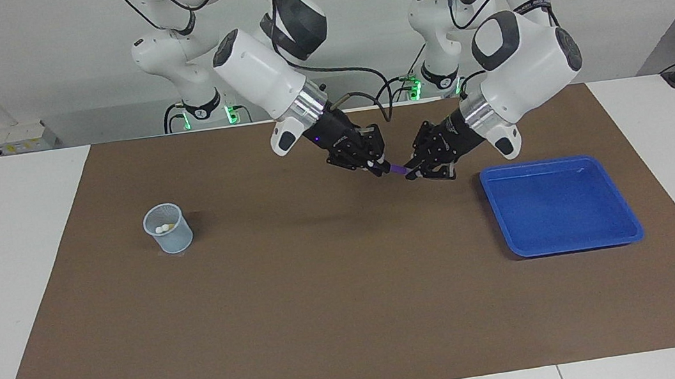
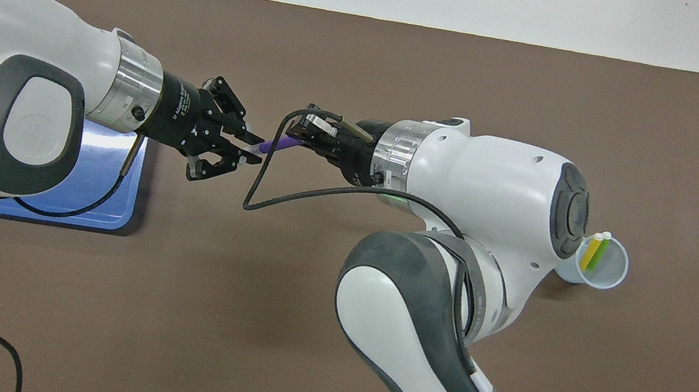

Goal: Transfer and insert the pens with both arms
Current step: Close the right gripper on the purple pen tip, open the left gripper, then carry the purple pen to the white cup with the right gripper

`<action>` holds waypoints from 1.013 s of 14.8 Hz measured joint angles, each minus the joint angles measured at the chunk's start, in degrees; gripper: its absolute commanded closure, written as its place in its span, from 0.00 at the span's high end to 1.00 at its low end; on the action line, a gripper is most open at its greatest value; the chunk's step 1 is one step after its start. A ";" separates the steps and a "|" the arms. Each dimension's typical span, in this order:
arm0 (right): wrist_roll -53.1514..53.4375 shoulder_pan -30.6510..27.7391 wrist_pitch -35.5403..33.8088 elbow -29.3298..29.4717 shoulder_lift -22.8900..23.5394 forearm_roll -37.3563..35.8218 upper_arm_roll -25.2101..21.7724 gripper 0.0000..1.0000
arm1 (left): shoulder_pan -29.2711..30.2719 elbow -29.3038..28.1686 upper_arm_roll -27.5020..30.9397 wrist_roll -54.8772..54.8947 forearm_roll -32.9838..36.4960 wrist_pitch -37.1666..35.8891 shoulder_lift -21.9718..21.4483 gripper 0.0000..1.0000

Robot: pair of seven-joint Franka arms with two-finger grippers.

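The purple pen (image 1: 397, 169) hangs in the air above the brown mat (image 1: 353, 316), between the cup (image 1: 168, 228) and the blue tray (image 1: 562, 206). The right tool (image 1: 379, 168) is clamped shut on one end. The left tool (image 1: 414, 173) meets the other end; whether its grip has loosened I cannot tell. The yellow pen (image 2: 592, 250) and green pen (image 2: 600, 254) stand in the cup, at the right arm's end of the surface (image 1: 2, 288).
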 measured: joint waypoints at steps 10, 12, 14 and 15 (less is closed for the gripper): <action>-11.59 -6.68 -15.55 1.03 -0.05 -4.84 -0.48 0.00 | -0.82 -4.44 0.19 18.34 1.68 -1.19 -3.28 1.00; -16.35 -9.48 -21.04 1.52 -0.48 -7.71 -0.58 0.00 | -0.80 -7.11 0.52 26.92 3.83 -1.42 -4.40 1.00; -21.46 -12.14 -26.17 1.75 -1.34 -10.68 -0.69 0.00 | -0.47 -10.04 0.96 36.45 6.84 -1.54 -5.72 1.00; -24.03 -13.54 -28.81 1.80 -1.87 -12.16 -0.72 0.00 | 0.28 -11.41 1.03 41.32 8.37 -1.66 -6.39 1.00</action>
